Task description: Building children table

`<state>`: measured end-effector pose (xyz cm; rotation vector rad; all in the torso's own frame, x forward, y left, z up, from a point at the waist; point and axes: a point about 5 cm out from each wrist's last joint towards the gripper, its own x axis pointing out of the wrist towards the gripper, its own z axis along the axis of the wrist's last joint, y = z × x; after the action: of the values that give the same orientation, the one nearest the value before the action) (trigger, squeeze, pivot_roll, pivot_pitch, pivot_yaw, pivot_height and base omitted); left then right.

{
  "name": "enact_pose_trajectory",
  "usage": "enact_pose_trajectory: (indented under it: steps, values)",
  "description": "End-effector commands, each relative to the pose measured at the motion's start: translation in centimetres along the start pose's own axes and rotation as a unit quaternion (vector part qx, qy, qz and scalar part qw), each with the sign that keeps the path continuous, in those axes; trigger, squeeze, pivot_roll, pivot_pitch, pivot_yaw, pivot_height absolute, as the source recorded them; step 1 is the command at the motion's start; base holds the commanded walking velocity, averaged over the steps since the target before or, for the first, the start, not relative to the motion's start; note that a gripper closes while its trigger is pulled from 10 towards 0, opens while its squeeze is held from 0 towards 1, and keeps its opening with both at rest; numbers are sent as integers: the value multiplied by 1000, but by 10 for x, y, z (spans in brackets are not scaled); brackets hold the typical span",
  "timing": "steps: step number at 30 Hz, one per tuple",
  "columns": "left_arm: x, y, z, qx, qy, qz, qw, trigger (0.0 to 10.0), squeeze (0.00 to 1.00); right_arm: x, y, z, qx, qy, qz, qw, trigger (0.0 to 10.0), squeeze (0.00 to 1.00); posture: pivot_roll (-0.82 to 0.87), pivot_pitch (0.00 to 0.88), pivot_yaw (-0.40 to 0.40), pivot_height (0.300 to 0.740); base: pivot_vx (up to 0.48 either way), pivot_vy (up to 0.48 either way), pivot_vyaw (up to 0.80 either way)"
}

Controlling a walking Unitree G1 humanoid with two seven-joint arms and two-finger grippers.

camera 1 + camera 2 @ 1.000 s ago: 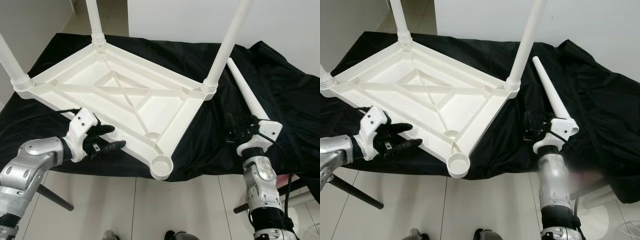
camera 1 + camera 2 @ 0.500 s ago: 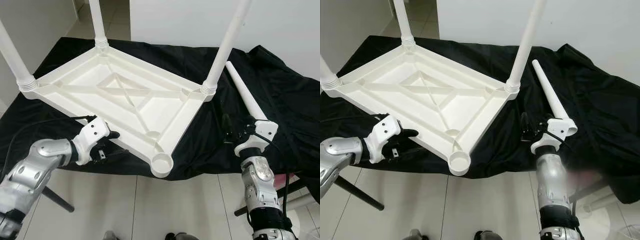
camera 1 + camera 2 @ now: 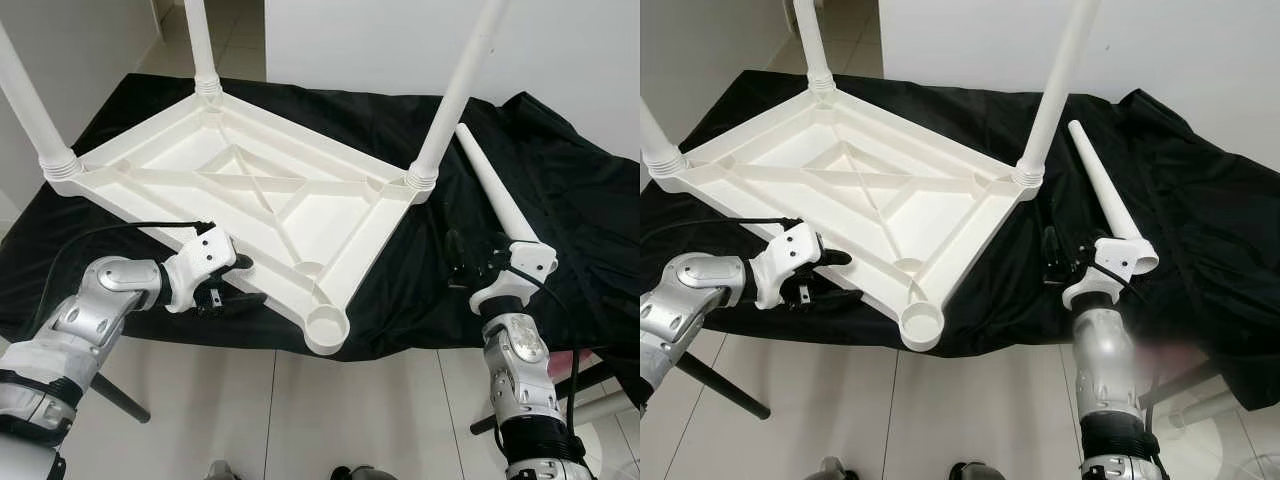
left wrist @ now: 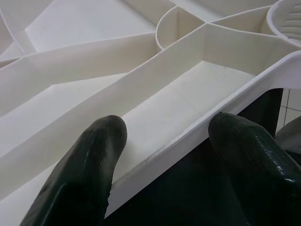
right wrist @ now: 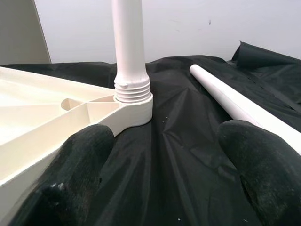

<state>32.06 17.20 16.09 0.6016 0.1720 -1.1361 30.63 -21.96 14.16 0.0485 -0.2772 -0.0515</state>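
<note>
A white plastic table top [image 3: 250,190] lies upside down on black cloth. Three white legs stand screwed into its corners, one at the right [image 3: 455,90]. The near corner socket [image 3: 325,327] is empty. A loose leg [image 3: 490,185] lies on the cloth to the right. My left gripper [image 3: 238,282] is open at the table's near-left edge; its fingers [image 4: 89,165] straddle the rim [image 4: 197,127], one above and one below. My right gripper [image 3: 462,262] is open just left of the loose leg's thick end, with nothing between its fingers [image 5: 84,160].
The black cloth [image 3: 560,200] covers a low work surface and hangs over its front edge. A white wall [image 3: 560,50] stands behind. A dark stand leg [image 3: 110,395] crosses the tiled floor [image 3: 300,420] at the lower left.
My left gripper has moved forward and right to the table's near rim, and its fingers now straddle that rim. The right gripper has barely moved. The camera shifted slightly.
</note>
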Motion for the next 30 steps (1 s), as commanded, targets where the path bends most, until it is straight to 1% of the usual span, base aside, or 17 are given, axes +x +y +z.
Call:
enact_pose_trajectory:
  steps: [1, 3, 5, 7, 12, 13, 14, 18, 19, 20, 21, 22, 23, 24, 25, 26, 30]
  values:
    - [2, -5, -6, 4, 22, -34, 999, 10000, 0, -2, -2, -1, -3, 5, -2, 1000, 10000, 0, -8, 87, -47, 740, 0, 0, 0]
    - [4, 0, -7, 21, 33, -39, 998, 10000, 0, -2, -2, -1, -4, 7, -3, 1000, 10000, 0, -6, 95, -46, 740, 0, 0, 0]
    - [4, 0, -7, 21, 33, -39, 998, 10000, 0, -2, -2, -1, -4, 7, -3, 1000, 10000, 0, -6, 95, -46, 740, 0, 0, 0]
    - [6, 3, -8, 33, 46, -44, 997, 10000, 0, -1, -2, -1, -5, 8, -3, 1000, 10000, 0, -7, 104, -45, 740, 0, 0, 0]
    - [7, 6, -7, 41, 51, -46, 997, 10000, 0, 0, -2, -1, -5, 8, -2, 1000, 10000, 0, -7, 107, -44, 740, 0, 0, 0]
    - [10, 8, -8, 48, 61, -53, 996, 10000, 0, 1, -1, -1, -5, 9, -1, 1000, 10000, 0, -11, 114, -41, 740, 0, 0, 0]
    - [10, 8, -8, 48, 61, -53, 996, 10000, 0, 1, -1, -1, -5, 9, -1, 1000, 10000, 0, -11, 114, -41, 740, 0, 0, 0]
    - [15, 7, -7, 52, 72, -99, 991, 9922, 0, 1, -2, 0, -7, 10, -4, 1000, 10000, 0, -15, 124, -29, 740, 0, 0, 0]
    - [15, 8, -7, 51, 72, -104, 991, 6392, 0, 1, -2, -1, -7, 11, -5, 1000, 10000, 0, -11, 127, -28, 740, 0, 0, 0]
    - [15, 8, -7, 51, 72, -104, 991, 6392, 0, 1, -2, -1, -7, 11, -5, 1000, 10000, 0, -11, 127, -28, 740, 0, 0, 0]
    - [16, 10, -6, 55, 74, -104, 990, 3765, 0, 1, -1, -1, -6, 11, -5, 1000, 10000, 0, -8, 129, -28, 740, 0, 0, 0]
    - [16, 10, -6, 55, 74, -104, 990, 3765, 0, 1, -1, -1, -6, 11, -5, 1000, 10000, 0, -8, 129, -28, 740, 0, 0, 0]
    - [17, 11, -6, 59, 76, -102, 990, 4431, 0, 1, -1, -2, -5, 12, -5, 1000, 10000, 0, -7, 130, -27, 740, 0, 0, 0]
    - [18, 13, -6, 62, 77, -104, 990, 10000, 0, 1, 1, -2, -5, 12, -4, 1000, 10000, 0, -9, 133, -25, 740, 0, 0, 0]
    - [19, 14, -4, 66, 76, -105, 989, 4627, 0, 1, 2, -2, -4, 12, -3, 1000, 10000, 0, -9, 134, -23, 740, 0, 0, 0]
    - [20, 15, -3, 67, 74, -105, 990, 3373, 0, 1, 2, -2, -4, 12, -3, 1000, 10000, 0, -11, 135, -19, 740, 0, 0, 0]
    - [21, 17, -2, 68, 72, -105, 990, 3373, 0, 1, 3, -2, -4, 12, -3, 1000, 10000, 0, -11, 135, -19, 740, 0, 0, 0]
